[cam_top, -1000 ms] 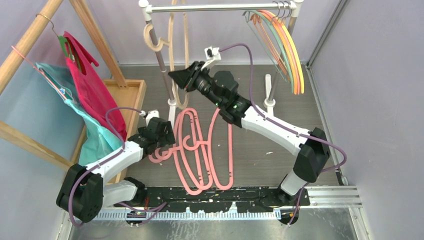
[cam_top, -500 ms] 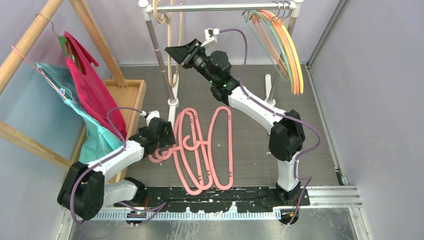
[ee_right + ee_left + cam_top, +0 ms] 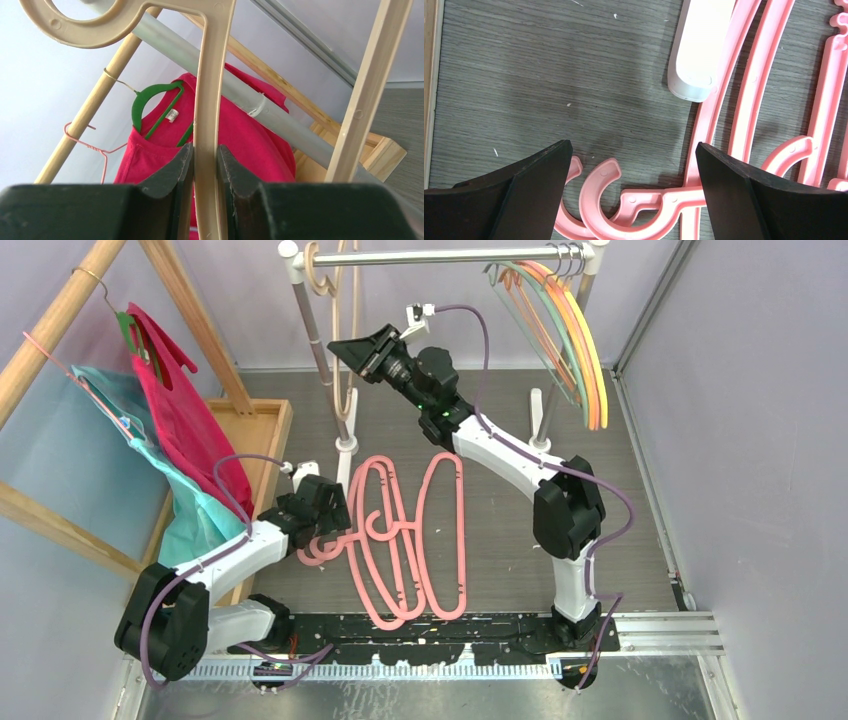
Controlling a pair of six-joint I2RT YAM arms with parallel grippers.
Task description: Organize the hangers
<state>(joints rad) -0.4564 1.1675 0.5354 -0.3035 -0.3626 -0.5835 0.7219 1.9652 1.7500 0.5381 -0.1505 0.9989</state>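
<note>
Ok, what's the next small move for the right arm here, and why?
Probably open the right claw and let go: it is clamped on the beige hanger, whose hook already curls over the rail, so the hanger should hang by itself.

- right arm (image 3: 500,460): stretched from base, elbow high, forearm angled up-left toward rack (image 3: 430,255)
- right wrist: just below rack bar, close to rack's left post
- right gripper (image 3: 352,348): fingers (image 3: 170,180) pinched tight on stem of beige hanger (image 3: 207,100)
- left arm (image 3: 235,555): folded low, well in front of rack, left of its left post
- left gripper (image 3: 631,150): pointing down, jaws spread wide
</note>
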